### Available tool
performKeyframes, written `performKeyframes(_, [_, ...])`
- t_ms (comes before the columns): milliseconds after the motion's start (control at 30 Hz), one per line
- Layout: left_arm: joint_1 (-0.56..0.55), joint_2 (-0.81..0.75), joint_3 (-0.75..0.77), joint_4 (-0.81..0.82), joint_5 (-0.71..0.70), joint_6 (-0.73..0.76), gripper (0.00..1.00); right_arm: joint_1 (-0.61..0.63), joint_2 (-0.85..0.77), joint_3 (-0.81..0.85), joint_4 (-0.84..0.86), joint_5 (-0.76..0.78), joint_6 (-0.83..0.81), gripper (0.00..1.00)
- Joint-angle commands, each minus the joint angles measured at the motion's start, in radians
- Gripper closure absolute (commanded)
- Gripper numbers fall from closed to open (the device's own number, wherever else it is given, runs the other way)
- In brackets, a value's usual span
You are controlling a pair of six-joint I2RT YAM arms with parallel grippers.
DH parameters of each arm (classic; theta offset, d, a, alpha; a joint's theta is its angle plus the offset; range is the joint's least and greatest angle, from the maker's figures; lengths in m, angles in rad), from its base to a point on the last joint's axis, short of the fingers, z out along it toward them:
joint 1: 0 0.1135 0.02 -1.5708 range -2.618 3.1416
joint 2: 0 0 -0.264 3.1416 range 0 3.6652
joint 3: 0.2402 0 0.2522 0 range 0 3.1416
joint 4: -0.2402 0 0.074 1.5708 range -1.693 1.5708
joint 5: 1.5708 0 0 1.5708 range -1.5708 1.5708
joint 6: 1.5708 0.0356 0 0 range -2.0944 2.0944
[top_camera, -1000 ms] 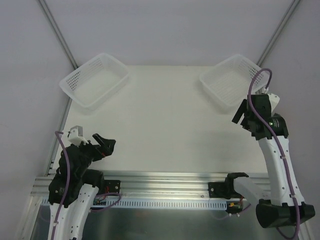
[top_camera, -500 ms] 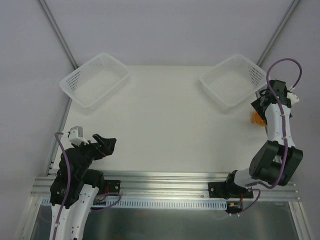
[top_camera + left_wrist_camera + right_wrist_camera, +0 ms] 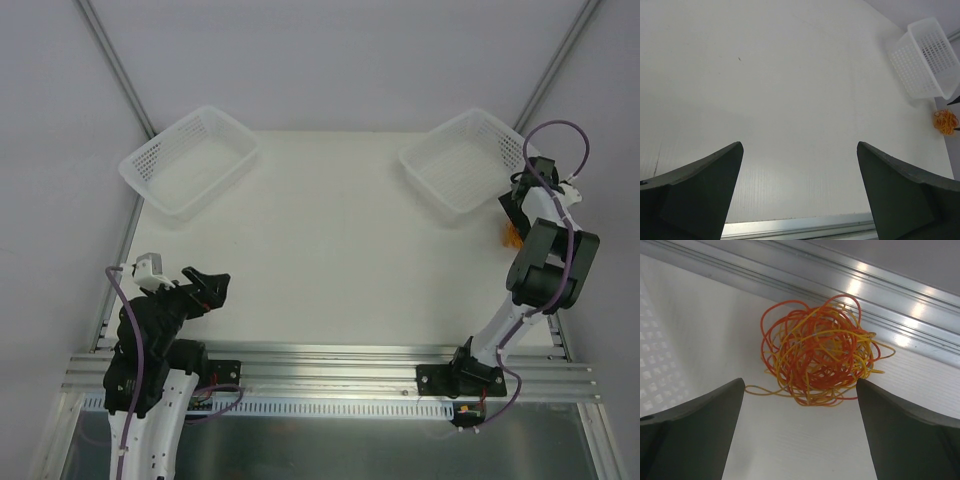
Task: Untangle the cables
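Observation:
The cables (image 3: 817, 352) are a tangled ball of thin red and orange-yellow wires, lying on the white table by its right edge. The same ball shows as a small orange clump (image 3: 511, 238) in the top view and far off (image 3: 945, 121) in the left wrist view. My right gripper (image 3: 800, 385) hovers open just short of the ball, with nothing between its fingers; from above it (image 3: 516, 212) sits right beside the clump. My left gripper (image 3: 800, 145) is open over bare table at the near left (image 3: 207, 287), holding nothing.
A white mesh basket (image 3: 136, 166) stands at the back left. Another basket (image 3: 420, 166) stands at the back right, close to the cables, and also shows in the left wrist view (image 3: 927, 57). An aluminium rail (image 3: 865, 285) runs just to the right of the ball.
The right arm has reached forward and swung its gripper from beside the right basket down to the cable ball at the table's right edge. The left arm has hardly moved.

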Motion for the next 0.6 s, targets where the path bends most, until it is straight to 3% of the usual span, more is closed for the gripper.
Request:
performKeyframes(0, [0.026, 0.0, -0.004, 0.04, 0.036, 0.027, 0.01, -0.008, 0.057, 0.03, 0.05, -0.005, 0.048, 0.01])
performKeyframes(100, [0.046, -0.003, -0.006, 0.043, 0.04, 0.029, 0.01, -0.008, 0.085, 0.006, 0.082, -0.013, 0.045, 0.06])
performKeyframes(200, [0.055, -0.002, -0.007, 0.046, 0.048, 0.03, 0.01, -0.008, 0.083, -0.033, 0.11, -0.022, 0.045, 0.28])
performKeyframes(233, [0.056, -0.002, -0.009, 0.046, 0.049, 0.03, 0.01, -0.008, 0.079, -0.039, 0.11, -0.02, 0.041, 0.43])
performKeyframes(300, [0.058, -0.003, -0.009, 0.048, 0.049, 0.032, 0.01, -0.008, 0.06, -0.059, 0.104, -0.017, 0.036, 0.63])
performKeyframes(400, [0.06, -0.009, -0.009, 0.049, 0.051, 0.032, 0.01, -0.006, 0.02, -0.102, 0.087, 0.001, 0.03, 0.83])
performKeyframes(533, [0.06, -0.014, -0.015, 0.055, 0.048, 0.033, 0.01, 0.004, -0.079, -0.174, 0.038, 0.009, 0.018, 0.99])
performKeyframes(567, [0.06, -0.018, -0.017, 0.059, 0.045, 0.033, 0.02, 0.014, -0.133, -0.189, 0.006, 0.006, 0.014, 0.99])
